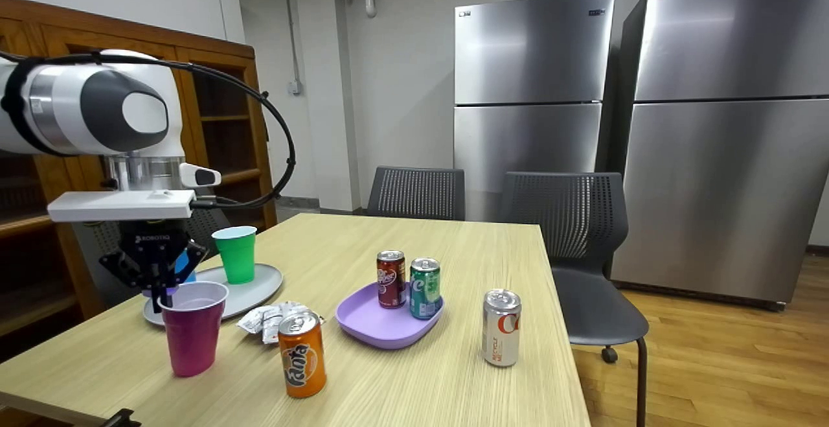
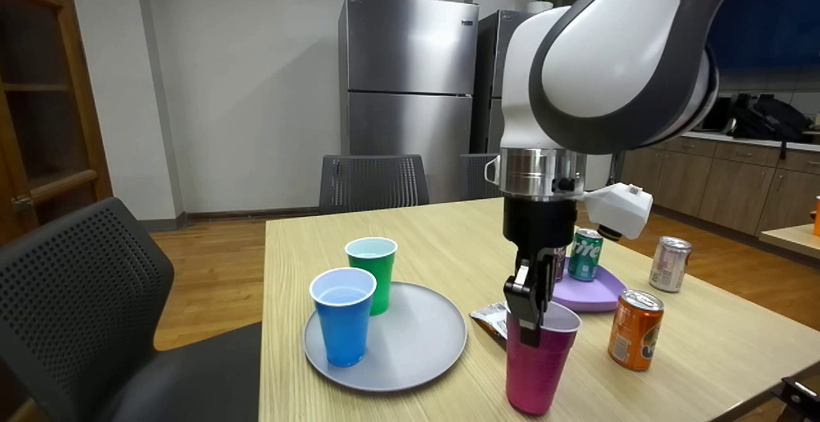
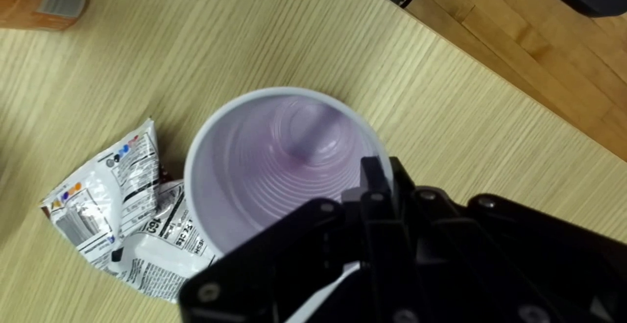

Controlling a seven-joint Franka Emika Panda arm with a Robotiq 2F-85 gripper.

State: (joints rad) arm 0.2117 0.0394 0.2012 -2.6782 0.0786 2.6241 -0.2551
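A magenta cup (image 1: pixel 192 343) with a pale inside stands on the table, seen in both exterior views. My gripper (image 3: pixel 390 172) points down at it and is shut on its wall at the rim, one finger inside the cup and one outside. In the wrist view I look down into the cup (image 3: pixel 274 166), which has nothing in it but a shadow. Beside it lies a crumpled silver snack packet (image 3: pixel 132 220). An orange Fanta can (image 2: pixel 636 329) stands upright a short way off. Part of the cup's rim is hidden behind the gripper.
A grey plate (image 2: pixel 429 345) bears a blue cup (image 2: pixel 346 326) and a green cup (image 2: pixel 382 275). On a purple plate (image 1: pixel 382 333) stand a Dr Pepper can (image 1: pixel 391 279) and a Sprite can (image 1: pixel 425 289). A silver Coke can (image 1: pixel 501 328) is near the table edge. Chairs surround the table.
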